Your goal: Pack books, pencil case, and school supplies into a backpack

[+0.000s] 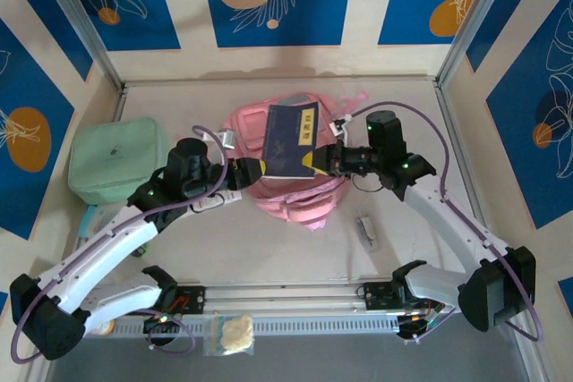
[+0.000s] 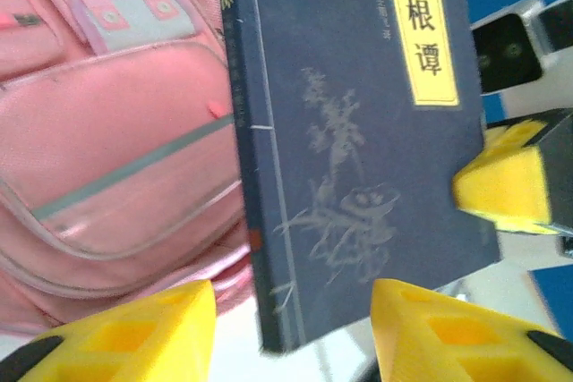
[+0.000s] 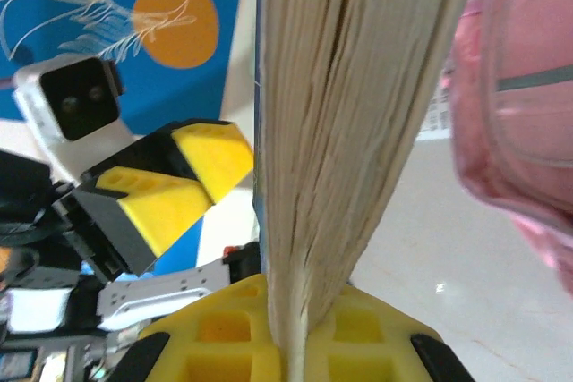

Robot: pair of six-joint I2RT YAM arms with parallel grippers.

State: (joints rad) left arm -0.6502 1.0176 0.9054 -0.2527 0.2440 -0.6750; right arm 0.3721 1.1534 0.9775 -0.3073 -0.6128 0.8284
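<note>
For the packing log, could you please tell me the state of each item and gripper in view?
Backpack: lying on the table.
Navy book: closed, held over the backpack.
Right gripper: fingers shut on the book.
Left gripper: fingers open, the book's corner between them.
Mint-green case: closed, on the table.
Small grey-white item: lying loose on the table.

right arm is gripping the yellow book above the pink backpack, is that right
No, the book is dark navy, not yellow; the left wrist view shows its cover. The right gripper does have its jaws shut on it above the pink backpack.
</note>
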